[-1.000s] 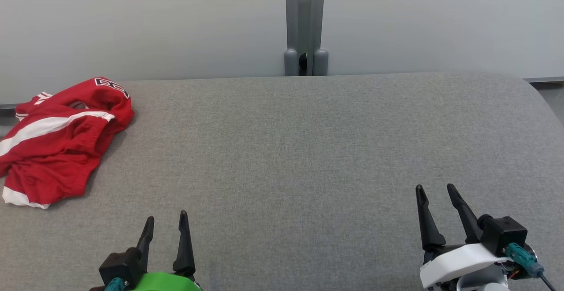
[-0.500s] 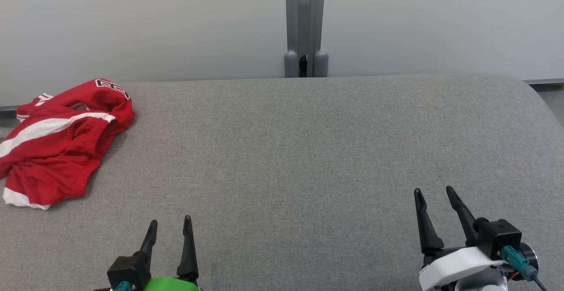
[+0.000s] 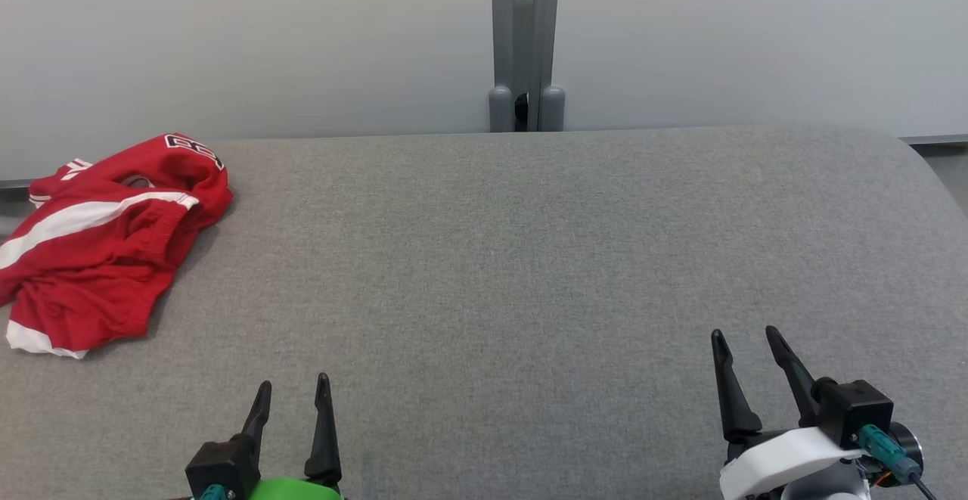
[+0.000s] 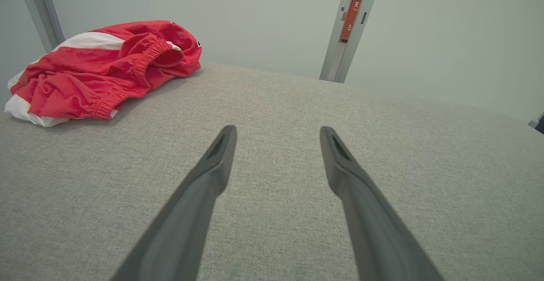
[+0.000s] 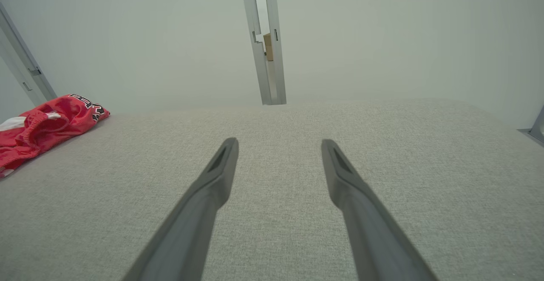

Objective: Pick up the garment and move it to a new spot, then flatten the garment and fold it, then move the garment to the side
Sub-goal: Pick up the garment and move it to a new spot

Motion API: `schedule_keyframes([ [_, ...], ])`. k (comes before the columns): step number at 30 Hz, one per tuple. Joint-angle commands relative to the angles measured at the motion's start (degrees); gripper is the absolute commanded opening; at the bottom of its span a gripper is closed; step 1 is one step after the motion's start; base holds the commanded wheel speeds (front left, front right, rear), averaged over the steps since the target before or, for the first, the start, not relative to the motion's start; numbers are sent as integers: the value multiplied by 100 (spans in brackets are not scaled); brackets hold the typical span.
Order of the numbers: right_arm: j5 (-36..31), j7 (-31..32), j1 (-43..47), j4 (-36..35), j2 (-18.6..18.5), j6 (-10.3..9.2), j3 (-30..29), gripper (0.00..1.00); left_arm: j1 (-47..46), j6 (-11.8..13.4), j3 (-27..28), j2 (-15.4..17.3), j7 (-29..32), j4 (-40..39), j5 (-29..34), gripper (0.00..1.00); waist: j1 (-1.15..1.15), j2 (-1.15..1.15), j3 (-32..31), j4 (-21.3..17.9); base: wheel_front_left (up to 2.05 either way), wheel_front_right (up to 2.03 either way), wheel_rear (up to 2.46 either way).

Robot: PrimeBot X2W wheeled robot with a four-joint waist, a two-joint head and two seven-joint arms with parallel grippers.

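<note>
My left claw and right claw both hover over the near edge of the grey table, fingers spread apart, gripping nothing. The red garment lies crumpled at the far left corner, well apart from both.

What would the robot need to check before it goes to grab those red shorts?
1. Jaws of left gripper apart, nothing held: ok.
2. Jaws of right gripper apart, nothing held: ok.
3. Target found: red shorts crumpled at far left of the grey padded surface: ok.
4. Bare surface between left gripper and shorts: ok.
5. Shorts wholly on the surface: cannot tell, head view cuts them off.
</note>
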Motion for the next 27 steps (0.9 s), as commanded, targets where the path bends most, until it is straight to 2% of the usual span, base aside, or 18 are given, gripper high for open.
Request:
schedule_keyframes([
  [1,4,-18,7,22,-26,0,0,100,10,26,8,42,-4,2,3,100,0,0,-2,1,0,0,0],
  [5,4,-18,10,28,-26,0,-21,100,-7,24,-3,42,-4,12,-3,100,0,0,-5,23,0,0,0],
  [9,8,-18,99,4,-23,0,-98,100,-85,6,-64,42,-5,9,-59,100,0,0,-32,220,0,0,0],
  [13,26,-18,105,-10,-22,0,-145,100,-141,9,-75,41,-5,6,-24,100,0,0,-54,638,0,0,0],
  [21,152,-18,-14,-74,-22,0,-84,100,-197,-28,120,55,-4,-62,-82,100,0,0,-52,1789,0,0,0],
  [27,226,-18,-99,-47,-22,0,27,100,-187,-25,261,99,-3,-118,-80,100,0,0,-16,2400,0,0,0],
])
